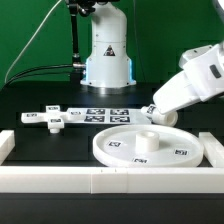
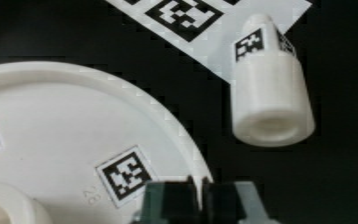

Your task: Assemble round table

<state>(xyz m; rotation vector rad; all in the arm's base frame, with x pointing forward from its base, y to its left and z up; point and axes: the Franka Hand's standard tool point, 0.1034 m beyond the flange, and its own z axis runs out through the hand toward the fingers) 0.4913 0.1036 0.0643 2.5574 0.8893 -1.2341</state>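
Note:
The large white disc (image 1: pixel 128 148) lies flat at the front of the table, with a raised hub in its middle; its rim and tag also show in the wrist view (image 2: pixel 69 110). The short cylinder leg (image 2: pixel 270 85) lies on its side on the black table beside the disc, one end over the marker board. The cross-shaped piece (image 1: pixel 50 118) lies at the exterior view's left. My gripper (image 2: pixel 202 197) hangs over the disc's edge near the leg, fingers together with nothing between them. In the exterior view the gripper (image 1: pixel 153 109) comes in from the right.
The marker board (image 1: pixel 108 113) lies behind the disc and also shows in the wrist view (image 2: pixel 179 22). A white frame wall (image 1: pixel 100 182) runs along the front, with side walls at left (image 1: pixel 8 146) and right (image 1: pixel 214 150). The robot base (image 1: pixel 107 55) stands at the back.

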